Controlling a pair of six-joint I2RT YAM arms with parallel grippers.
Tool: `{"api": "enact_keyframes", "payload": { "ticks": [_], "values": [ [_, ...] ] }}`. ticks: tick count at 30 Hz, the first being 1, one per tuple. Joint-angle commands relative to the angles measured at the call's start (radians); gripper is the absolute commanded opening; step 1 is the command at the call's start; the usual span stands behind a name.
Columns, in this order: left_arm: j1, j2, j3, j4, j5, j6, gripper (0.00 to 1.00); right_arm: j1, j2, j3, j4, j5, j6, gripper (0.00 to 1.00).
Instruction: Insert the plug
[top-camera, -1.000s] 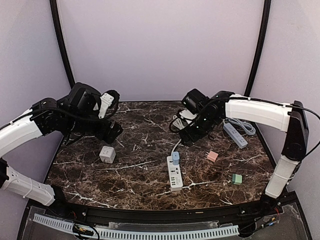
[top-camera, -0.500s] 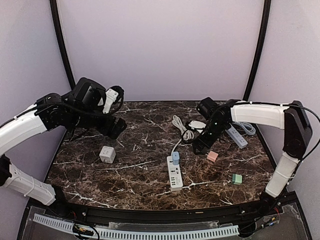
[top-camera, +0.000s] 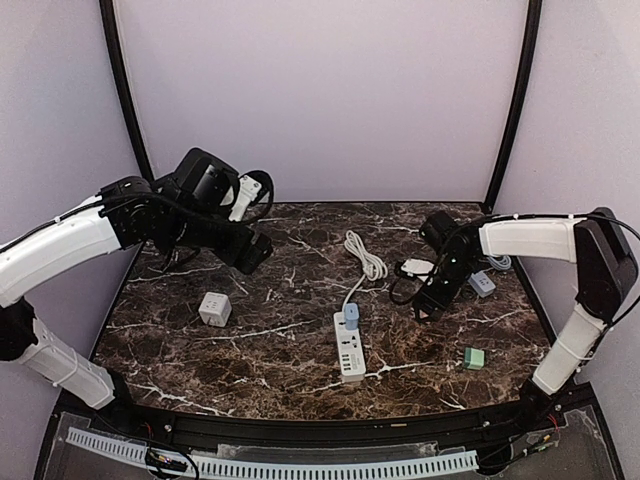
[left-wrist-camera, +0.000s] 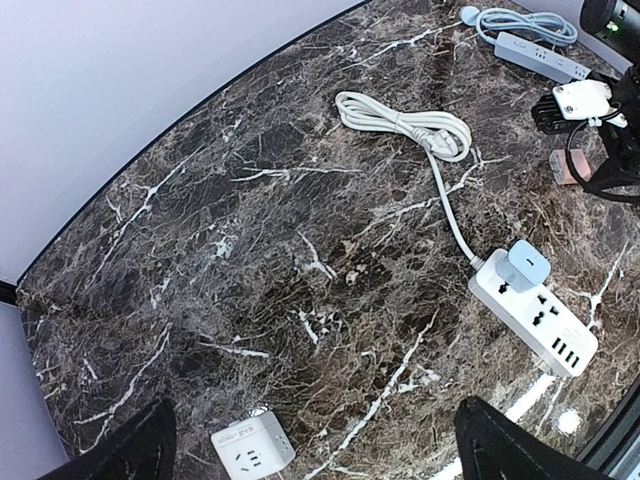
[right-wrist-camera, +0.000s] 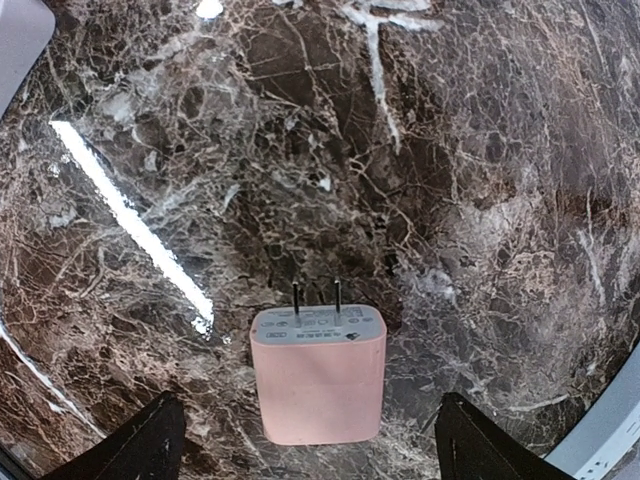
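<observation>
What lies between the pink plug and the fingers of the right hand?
Only bare marble table, on both sides. The right wrist view shows the pink plug lying between the fingers of the open right hand, touching neither.

Glossy veined marble table (right-wrist-camera: 450, 150) — matt pink plastic plug (right-wrist-camera: 318, 385), metal prongs (right-wrist-camera: 296, 298).

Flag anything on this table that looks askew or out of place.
Nothing looks spilled or broken. The pink plug lies flat on the marble table, prongs pointing sideways along the surface rather than down. The white power strip already holds a blue adapter.
</observation>
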Motion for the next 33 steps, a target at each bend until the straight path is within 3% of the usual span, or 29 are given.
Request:
{"api": "enact_keyframes", "payload": {
  "ticks": [1, 7, 23, 29, 33],
  "values": [
    [0.006, 0.026, 0.040, -0.004, 0.024, 0.024, 0.99, -0.028, 0.002, -0.022, 0.058, -0.029, -0.055, 0.85],
    [0.005, 0.043, 0.044, 0.001, 0.024, 0.027, 0.99, -0.045, 0.043, -0.022, 0.053, -0.036, -0.064, 0.73],
    [0.006, 0.091, 0.061, 0.015, 0.009, 0.021, 0.99, -0.044, 0.052, -0.091, 0.078, -0.050, -0.046, 0.59],
    [0.006, 0.113, 0.078, 0.022, 0.016, 0.019, 0.99, -0.045, 0.043, -0.121, 0.129, -0.033, -0.034, 0.45],
    [0.006, 0.119, 0.082, 0.026, 0.017, 0.019, 0.99, -0.045, 0.029, -0.141, 0.161, -0.022, -0.029, 0.43]
  ]
}}
